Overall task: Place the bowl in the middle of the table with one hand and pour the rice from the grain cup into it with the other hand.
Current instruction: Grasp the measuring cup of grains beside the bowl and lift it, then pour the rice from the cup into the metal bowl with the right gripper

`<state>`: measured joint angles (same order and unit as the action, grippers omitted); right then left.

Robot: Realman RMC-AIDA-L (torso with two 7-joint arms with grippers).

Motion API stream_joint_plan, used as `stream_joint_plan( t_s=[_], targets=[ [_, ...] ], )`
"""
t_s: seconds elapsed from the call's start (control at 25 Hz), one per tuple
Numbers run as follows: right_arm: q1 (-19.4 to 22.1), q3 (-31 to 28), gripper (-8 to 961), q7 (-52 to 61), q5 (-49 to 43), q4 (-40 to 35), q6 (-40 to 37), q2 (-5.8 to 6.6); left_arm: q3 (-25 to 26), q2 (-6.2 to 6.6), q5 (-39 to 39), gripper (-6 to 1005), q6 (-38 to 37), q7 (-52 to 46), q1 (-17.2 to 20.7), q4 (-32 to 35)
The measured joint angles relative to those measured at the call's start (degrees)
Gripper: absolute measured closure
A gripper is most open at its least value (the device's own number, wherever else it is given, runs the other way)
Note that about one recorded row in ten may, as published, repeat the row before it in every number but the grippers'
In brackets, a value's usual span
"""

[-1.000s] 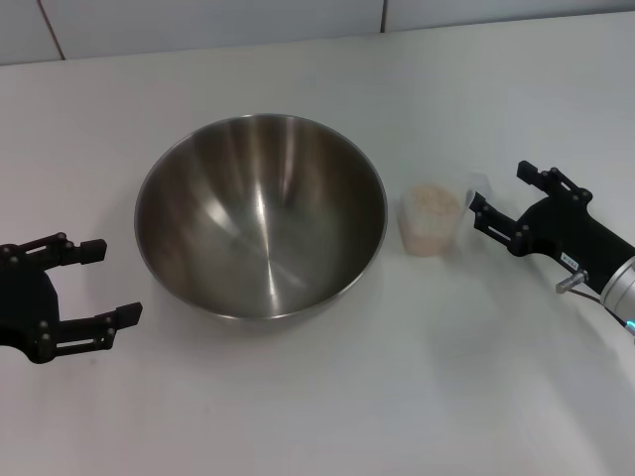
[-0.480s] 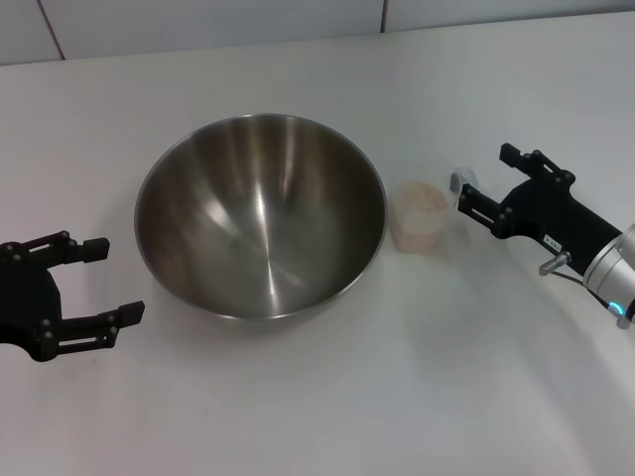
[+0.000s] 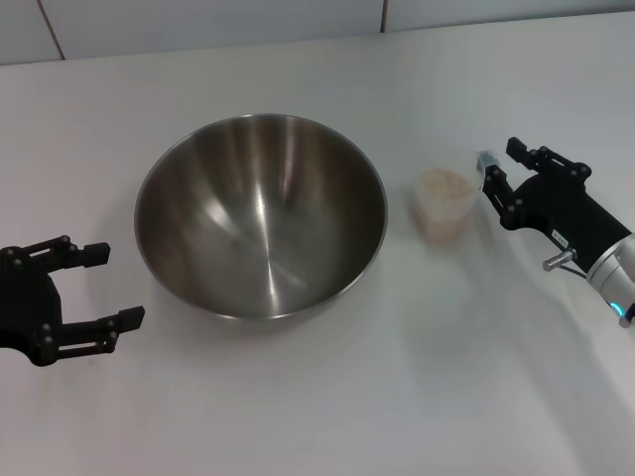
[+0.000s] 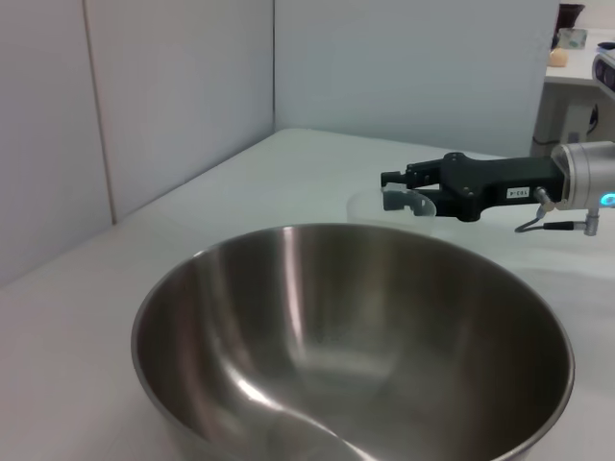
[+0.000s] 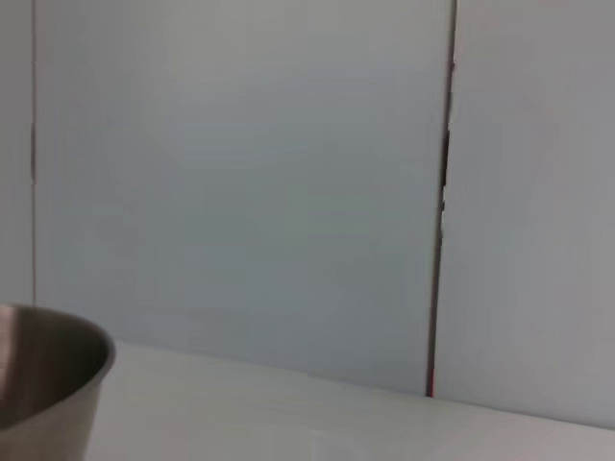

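Bowl (image 3: 260,216) sits mid-desk (image 3: 317,397), empty, so step 1 looks done. Cup (image 3: 444,203) w/ rice (image 3: 443,183) stands just right of it. My right claw (image 3: 499,173) spread beside cup, not gripping; left claw (image 3: 99,286) released, idle. Pour left.

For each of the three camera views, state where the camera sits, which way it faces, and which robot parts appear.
Head: above, looking down at the table; left gripper, right gripper, bowl, grain cup.
Left wrist: low, across the bowl toward the right gripper.
Right wrist: low, toward the wall; bowl rim only.
All share the bowl.
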<state>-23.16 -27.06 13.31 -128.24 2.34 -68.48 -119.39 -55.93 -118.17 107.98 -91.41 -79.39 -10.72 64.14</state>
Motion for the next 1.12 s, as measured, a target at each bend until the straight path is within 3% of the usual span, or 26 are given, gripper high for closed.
stream_joint_plan(
  t_s=[0.2,0.68,1.12],
  targets=[
    [-0.1,-0.2,730,0.0,0.0,0.3,0.4,-0.06,-0.2,-0.06,0.1,165,0.0,-0.1,0.0,0.0],
    [0.2,-0.3,929,-0.2,0.0,0.7,-1.7,-0.03,-0.3,0.0,0.1,165,0.0,-0.5,-0.6,0.0],
    [1.4,-1.7,937,-4.9,0.1,2.7,-23.0,-0.11,-0.6,0.03,0.0,165,-0.1,-0.6,-0.8,0.1]
  ],
)
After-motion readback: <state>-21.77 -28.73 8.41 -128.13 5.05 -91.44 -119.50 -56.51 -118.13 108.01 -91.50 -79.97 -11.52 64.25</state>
